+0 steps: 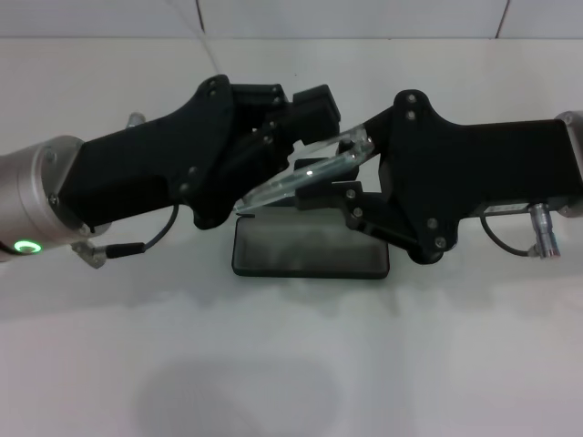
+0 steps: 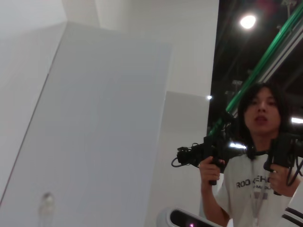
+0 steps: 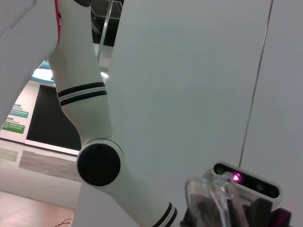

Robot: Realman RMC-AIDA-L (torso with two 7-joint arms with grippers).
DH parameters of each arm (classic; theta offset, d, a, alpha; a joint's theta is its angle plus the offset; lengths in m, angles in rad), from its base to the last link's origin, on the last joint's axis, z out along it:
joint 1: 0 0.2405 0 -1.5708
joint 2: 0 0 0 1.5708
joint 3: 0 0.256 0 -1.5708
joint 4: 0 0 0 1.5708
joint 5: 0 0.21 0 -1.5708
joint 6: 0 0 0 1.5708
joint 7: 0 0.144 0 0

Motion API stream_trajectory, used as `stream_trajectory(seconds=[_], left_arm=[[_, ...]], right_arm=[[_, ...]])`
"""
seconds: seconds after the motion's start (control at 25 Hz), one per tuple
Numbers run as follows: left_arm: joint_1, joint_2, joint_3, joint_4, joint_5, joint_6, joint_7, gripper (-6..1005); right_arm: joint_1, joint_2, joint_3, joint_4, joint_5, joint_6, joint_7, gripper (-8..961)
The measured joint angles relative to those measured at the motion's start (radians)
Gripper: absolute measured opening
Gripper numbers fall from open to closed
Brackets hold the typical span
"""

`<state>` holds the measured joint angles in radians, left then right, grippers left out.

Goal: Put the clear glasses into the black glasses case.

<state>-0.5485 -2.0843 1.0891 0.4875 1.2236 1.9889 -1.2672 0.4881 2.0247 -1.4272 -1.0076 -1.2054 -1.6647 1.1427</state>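
A plain white bench (image 1: 291, 364) meets white wall panels (image 1: 364, 18) at the far edge. From the left, the left gripper (image 1: 273, 137) reaches to centre, and the right gripper (image 1: 360, 182) meets it from the right. Between them the clear glasses (image 1: 310, 171) hang tilted above the black glasses case (image 1: 310, 250), lying open on the bench. Both jaws seem clamped on the glasses. The arms hide the case's far edge.
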Motion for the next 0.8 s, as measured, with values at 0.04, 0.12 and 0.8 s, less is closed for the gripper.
stream_trajectory(seconds=[0.04, 0.12, 0.8], left_arm=[[0.000, 0.000, 0.003, 0.000, 0.000, 0.000, 0.000, 82], [0.001, 0.000, 0.007, 0.000, 0.000, 0.000, 0.001, 82], [0.067, -0.001, -0.009, -0.019, -0.127, -0.006, 0.064, 82]], right_arm=[[-0.001, 0.000, 0.000, 0.000, 0.000, 0.000, 0.000, 51], [-0.002, 0.000, 0.000, 0.000, 0.001, 0.000, 0.000, 51], [-0.014, 0.000, 0.001, 0.000, 0.011, -0.002, -0.009, 49]])
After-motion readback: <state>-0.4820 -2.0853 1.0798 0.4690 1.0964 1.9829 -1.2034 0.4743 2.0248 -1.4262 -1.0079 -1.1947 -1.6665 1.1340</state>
